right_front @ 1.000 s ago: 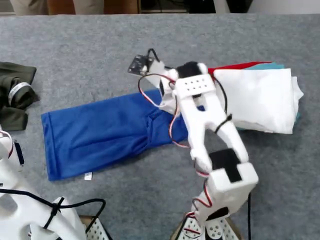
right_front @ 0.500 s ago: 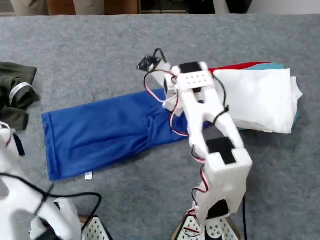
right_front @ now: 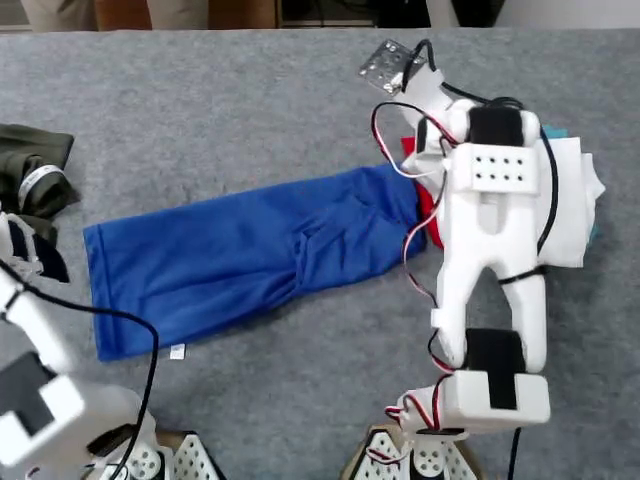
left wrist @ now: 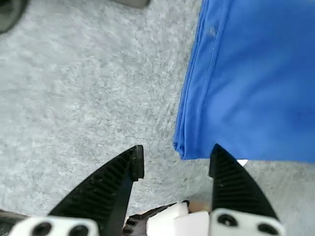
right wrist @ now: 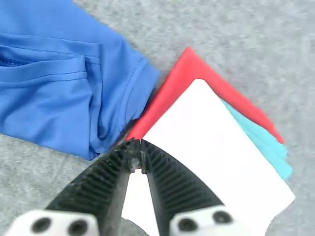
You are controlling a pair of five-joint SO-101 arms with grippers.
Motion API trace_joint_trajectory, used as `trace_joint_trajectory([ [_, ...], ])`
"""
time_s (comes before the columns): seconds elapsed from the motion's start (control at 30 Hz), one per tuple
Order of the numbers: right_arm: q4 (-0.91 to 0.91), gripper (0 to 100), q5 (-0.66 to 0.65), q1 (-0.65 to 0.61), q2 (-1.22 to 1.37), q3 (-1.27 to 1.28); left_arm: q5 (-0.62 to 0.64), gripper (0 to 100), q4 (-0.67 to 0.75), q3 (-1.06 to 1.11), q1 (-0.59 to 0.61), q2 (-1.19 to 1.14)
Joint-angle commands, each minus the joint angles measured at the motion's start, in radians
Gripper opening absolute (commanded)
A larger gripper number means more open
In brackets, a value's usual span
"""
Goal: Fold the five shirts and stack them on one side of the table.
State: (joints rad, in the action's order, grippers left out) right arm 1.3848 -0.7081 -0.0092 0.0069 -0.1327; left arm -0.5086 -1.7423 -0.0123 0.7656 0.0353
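A long blue shirt (right_front: 240, 255), folded lengthwise, lies across the middle of the grey table (right_front: 200, 100). One end of the blue shirt (right wrist: 49, 83) touches a stack at the right: a white shirt (right_front: 570, 200) on top of a red shirt (right wrist: 172, 93) and a teal shirt (right wrist: 266, 147). My right arm (right_front: 490, 170) stands over that stack. The right gripper (right wrist: 137, 150) is shut with nothing in it, above the red and white edges. The left gripper (left wrist: 177, 160) is open, above the table near the other end of the blue shirt (left wrist: 256, 73).
A crumpled dark green shirt (right_front: 30, 185) lies at the table's left edge. My left arm (right_front: 30, 330) stands at the front left. A small white tag (right_front: 177, 351) pokes out from the blue shirt's near edge. Bare grey table runs along the back and the front middle.
My right arm swung right, from over the blue shirt to above the stack. The shirt's right end now reaches the stack. The left arm shifted at the front left.
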Motion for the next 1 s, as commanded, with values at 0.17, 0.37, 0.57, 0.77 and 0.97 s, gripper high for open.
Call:
trace_joint_trajectory([
  [0.17,-0.021,0.2,-0.014,0.001,-0.067,-0.013,-0.117,24,0.06,-0.038,0.002,-0.189],
  [0.37,-0.021,0.2,-0.014,-0.016,-0.062,-0.008,-0.121,24,0.092,-0.034,-0.095,-0.222],
  [0.57,-0.04,0.2,-0.015,-0.01,-0.062,-0.007,-0.118,24,0.281,0.089,-0.13,-0.222],
  [0.77,-0.041,0.2,-0.015,-0.01,-0.064,-0.007,-0.115,24,0.368,0.176,-0.137,-0.222],
  [0.97,-0.043,0.2,-0.015,-0.008,-0.067,-0.007,-0.066,24,0.384,0.172,-0.192,-0.289],
])
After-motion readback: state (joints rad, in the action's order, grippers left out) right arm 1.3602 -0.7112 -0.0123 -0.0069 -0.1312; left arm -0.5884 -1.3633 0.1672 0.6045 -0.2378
